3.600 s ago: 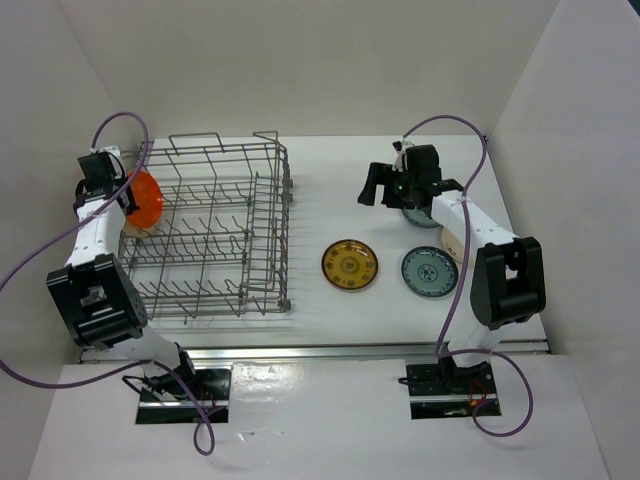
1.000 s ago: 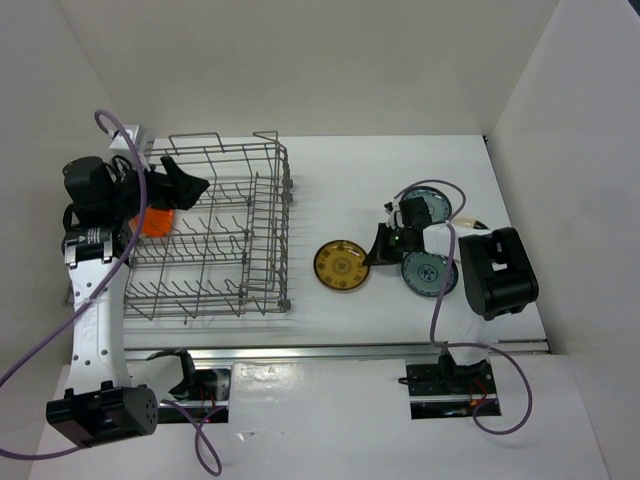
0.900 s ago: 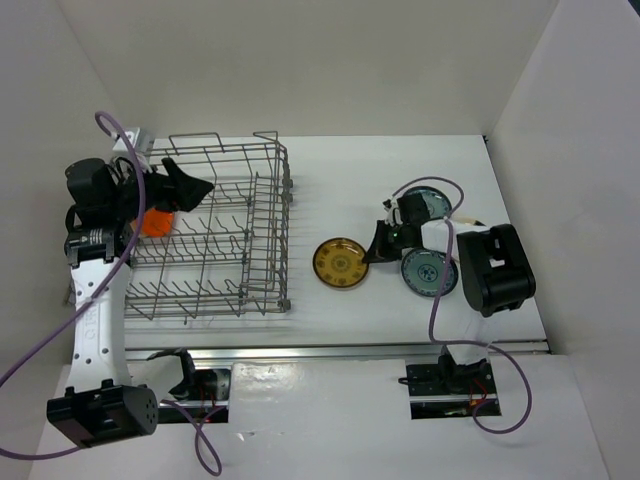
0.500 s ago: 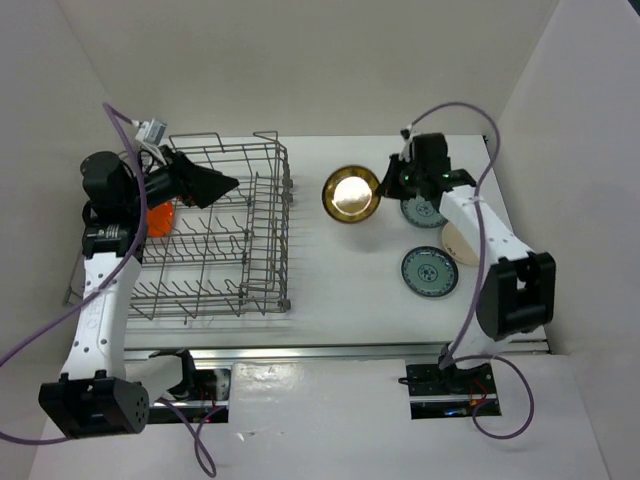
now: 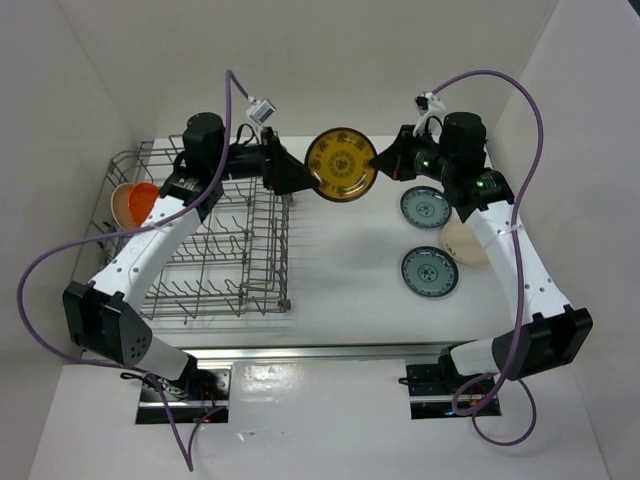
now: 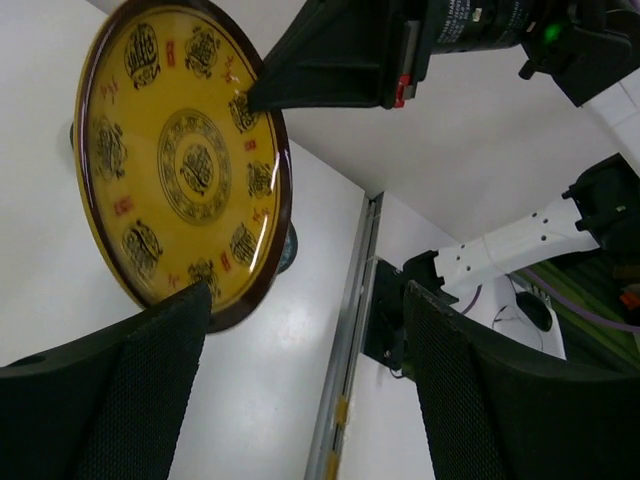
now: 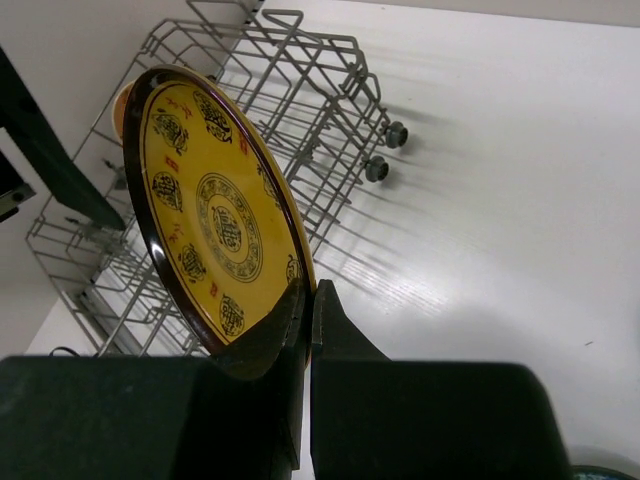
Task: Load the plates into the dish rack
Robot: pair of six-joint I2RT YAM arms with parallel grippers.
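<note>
The yellow plate with brown pattern (image 5: 342, 165) hangs on edge in the air beyond the dish rack's (image 5: 205, 240) far right corner. My right gripper (image 5: 380, 162) is shut on its right rim, and the pinch shows in the right wrist view (image 7: 312, 300). My left gripper (image 5: 292, 174) reaches over the rack and stands open at the plate's left rim. In the left wrist view the plate (image 6: 180, 160) sits just past one finger (image 6: 150, 390), with the gripper (image 6: 305, 295) wide open. An orange plate (image 5: 146, 200) stands at the rack's left end.
Two teal patterned plates (image 5: 425, 207) (image 5: 430, 271) lie flat on the table at the right, with a cream plate (image 5: 462, 243) between them, partly under my right arm. White walls close in on the left, back and right.
My right gripper lifted the yellow plate off the table and carried it up and back toward the rack. My left arm swung from the rack's left end across to meet it.
</note>
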